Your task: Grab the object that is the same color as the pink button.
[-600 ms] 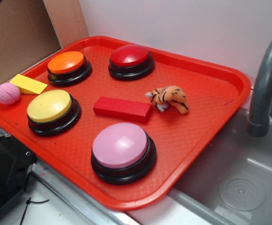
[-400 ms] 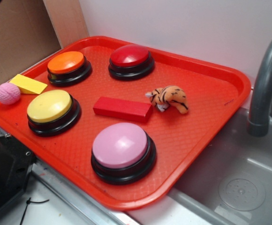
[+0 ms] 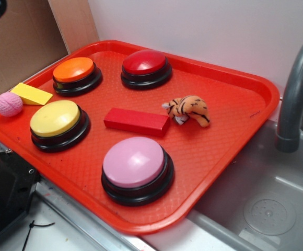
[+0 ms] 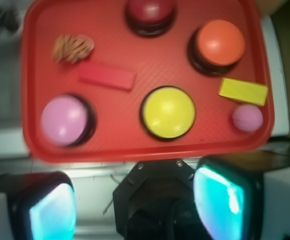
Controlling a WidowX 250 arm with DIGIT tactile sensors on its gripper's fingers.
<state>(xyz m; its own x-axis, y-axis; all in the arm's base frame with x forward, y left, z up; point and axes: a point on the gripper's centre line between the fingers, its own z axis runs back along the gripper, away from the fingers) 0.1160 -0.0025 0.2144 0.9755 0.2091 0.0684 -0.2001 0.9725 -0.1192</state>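
Pink ball (image 3: 8, 104) sits in the tray's (image 3: 230, 141) near-left corner, just beside the yellow wedge (image 3: 31, 93) and near the yellow button (image 3: 57, 121), well apart from the pink button (image 3: 135, 166) at the tray's front edge. From above, the gripper (image 4: 135, 200) hangs off the tray's near side with its two fingers (image 4: 225, 200) spread wide and nothing between them, though that view is blurred.

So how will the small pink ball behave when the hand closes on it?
The pink ball looks knitted, so it probably squashes slightly and grips well. Being round, it may roll if nudged, though the yellow wedge beside it could block it. It likely weighs little.
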